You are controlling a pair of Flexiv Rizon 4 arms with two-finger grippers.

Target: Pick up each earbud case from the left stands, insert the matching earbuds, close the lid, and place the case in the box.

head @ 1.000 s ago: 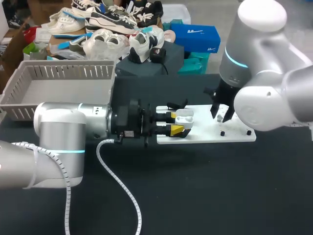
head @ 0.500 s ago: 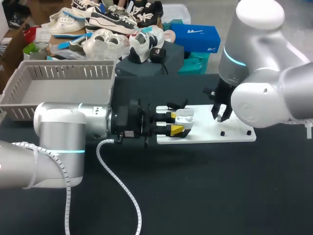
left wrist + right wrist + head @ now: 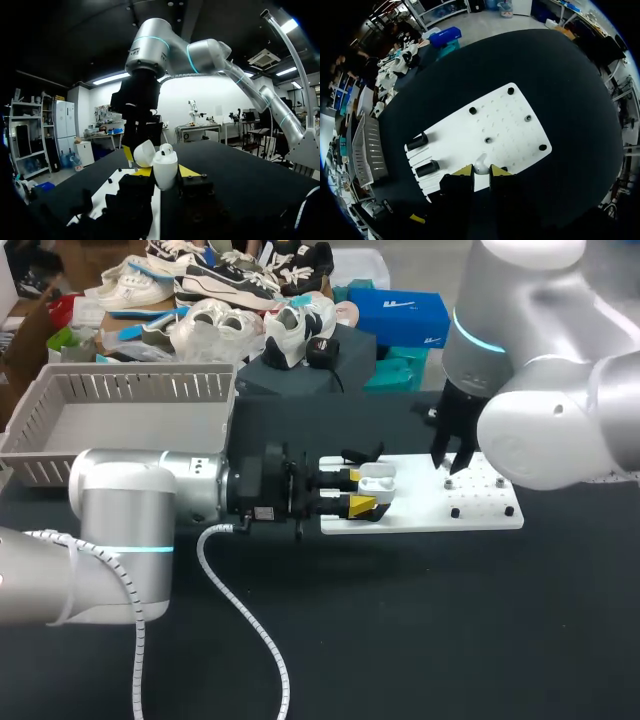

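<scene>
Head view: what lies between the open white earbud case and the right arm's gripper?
Only a bare stretch of the flat white board; in the head view nothing stands between the open white earbud case and the right gripper.

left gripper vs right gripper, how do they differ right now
The left gripper lies level, shut on the open earbud case; the right gripper points straight down over the white board, shut on a small white earbud. Both have yellow tips and hold something white.
</scene>
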